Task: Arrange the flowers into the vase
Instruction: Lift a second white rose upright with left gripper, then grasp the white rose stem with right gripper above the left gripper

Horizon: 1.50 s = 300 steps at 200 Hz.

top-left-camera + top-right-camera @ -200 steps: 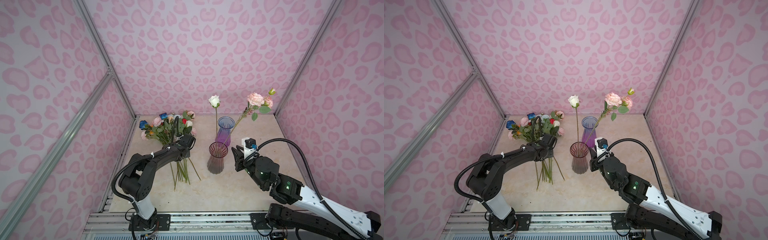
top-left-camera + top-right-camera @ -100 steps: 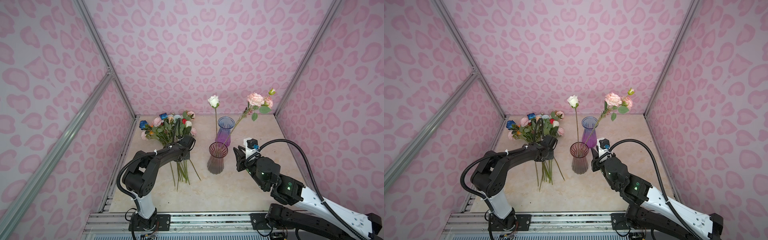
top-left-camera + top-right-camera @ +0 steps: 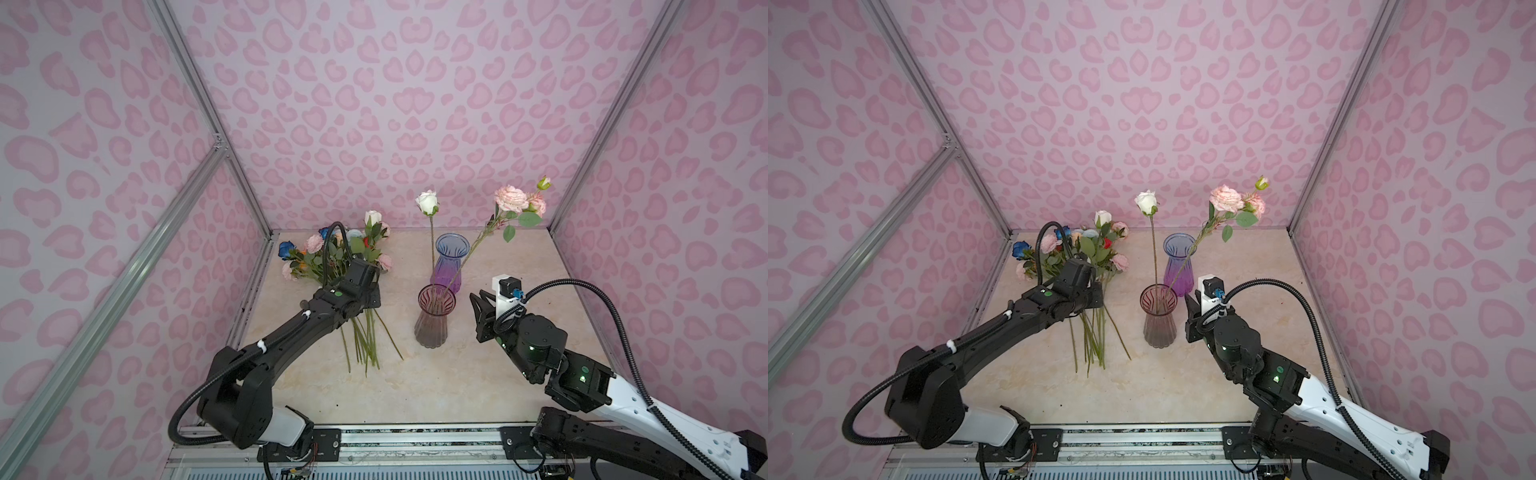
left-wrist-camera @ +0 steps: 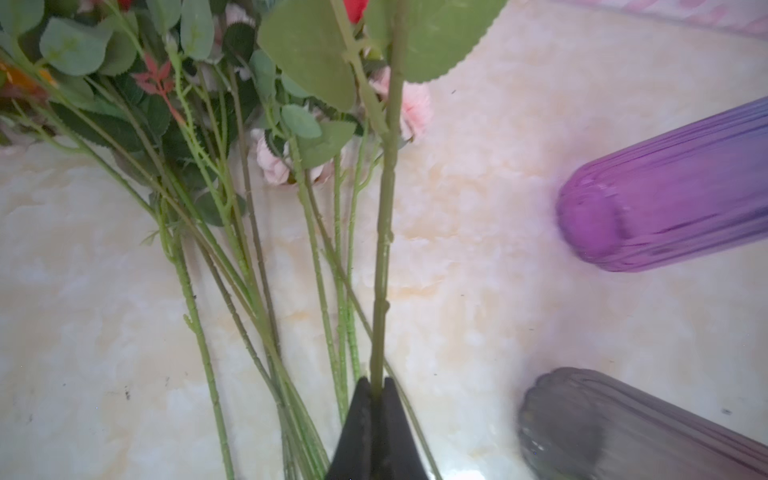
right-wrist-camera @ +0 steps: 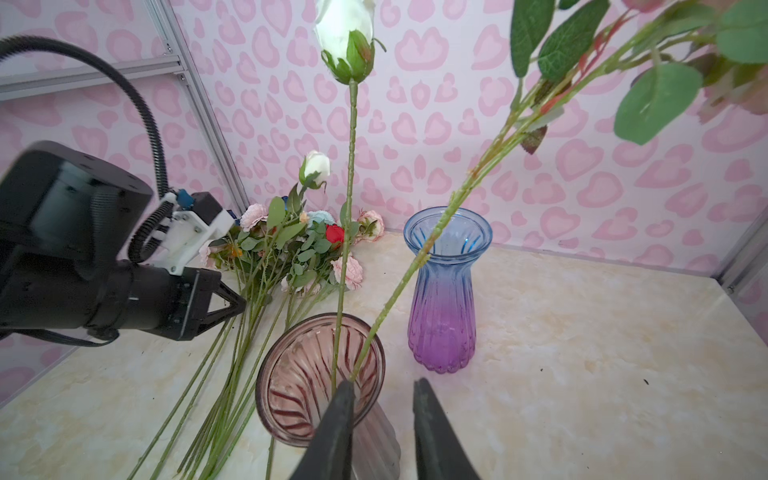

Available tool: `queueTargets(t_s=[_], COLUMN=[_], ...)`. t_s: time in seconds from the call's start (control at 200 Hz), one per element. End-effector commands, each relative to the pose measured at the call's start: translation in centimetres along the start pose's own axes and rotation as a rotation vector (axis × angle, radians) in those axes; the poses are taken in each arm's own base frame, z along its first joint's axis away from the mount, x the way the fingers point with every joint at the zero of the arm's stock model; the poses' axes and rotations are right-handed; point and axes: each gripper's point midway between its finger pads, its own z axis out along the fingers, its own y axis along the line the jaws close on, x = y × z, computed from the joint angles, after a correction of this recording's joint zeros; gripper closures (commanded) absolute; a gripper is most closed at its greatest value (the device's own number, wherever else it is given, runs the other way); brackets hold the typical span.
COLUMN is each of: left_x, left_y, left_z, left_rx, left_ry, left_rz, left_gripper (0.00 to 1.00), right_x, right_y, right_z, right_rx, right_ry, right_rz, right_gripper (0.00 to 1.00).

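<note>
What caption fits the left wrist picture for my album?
The left gripper pinches one green stem at the flower pile, near the purple vase.

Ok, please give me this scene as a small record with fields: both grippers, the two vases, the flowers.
left gripper: fingers shut on one green stem
right gripper: open, empty, beside the pink vase
in pink vase: white rose, pink spray
blue-purple vase: empty
loose flowers: heap lying on the table
</note>
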Motion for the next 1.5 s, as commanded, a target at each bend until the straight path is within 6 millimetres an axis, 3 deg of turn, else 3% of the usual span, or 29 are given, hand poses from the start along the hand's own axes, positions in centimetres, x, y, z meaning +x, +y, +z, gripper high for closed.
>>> queueTargets(t_s=[0.0, 0.125, 0.245, 0.385, 0.585, 0.73, 1.05, 1.275, 1.41, 1.495], left_x=[-1.9, -2.7, -2.6, -2.1, -1.4, -1.0, -0.8, -0.6, -0.5, -0.3], left_y=[-2.9, -5.9, -7.1, -8.3, -11.3, -12.6, -13.7, -13.8, -13.3, -13.2], left_z=[-3.8, -10.2, -15.7, -18.6, -19.9, -20.0, -21.0, -20.9, -20.3, -20.0], left_rx=[0.197, 0.435, 0.607, 0.732, 0.831, 0.85, 0.89, 0.887, 0.866, 0.855], left_ry=[-0.144, -0.365, -0.526, -0.576, -0.544, -0.527, -0.548, -0.546, -0.539, -0.524], left_rz=[0.02, 0.087, 0.145, 0.184, 0.234, 0.25, 0.265, 0.267, 0.247, 0.24], left_gripper=[0.97, 0.97, 0.97, 0.97, 0.97, 0.97, 0.97, 0.97, 0.9, 0.79], right_x=[-0.9, -1.9, -3.2, -5.0, -5.6, -5.4, -4.2, -4.5, -4.4, -4.5], right_y=[1.0, 3.2, 6.1, 9.7, 14.2, 15.6, 16.2, 16.5, 16.3, 15.9], right_z=[0.0, -0.3, -0.8, -1.5, -0.6, 0.4, 2.8, 3.3, 3.4, 3.4], right_rx=[-0.051, -0.173, -0.331, -0.516, -0.691, -0.734, -0.692, -0.695, -0.683, -0.668], right_ry=[-0.027, -0.048, -0.051, -0.051, 0.004, 0.019, 0.046, 0.033, 0.03, 0.021], right_rz=[0.022, 0.055, 0.078, 0.125, 0.197, 0.257, 0.31, 0.34, 0.347, 0.347], right_gripper=[0.72, 0.65, 0.52, 0.44, 0.44, 0.47, 0.67, 0.9, 0.99, 1.0])
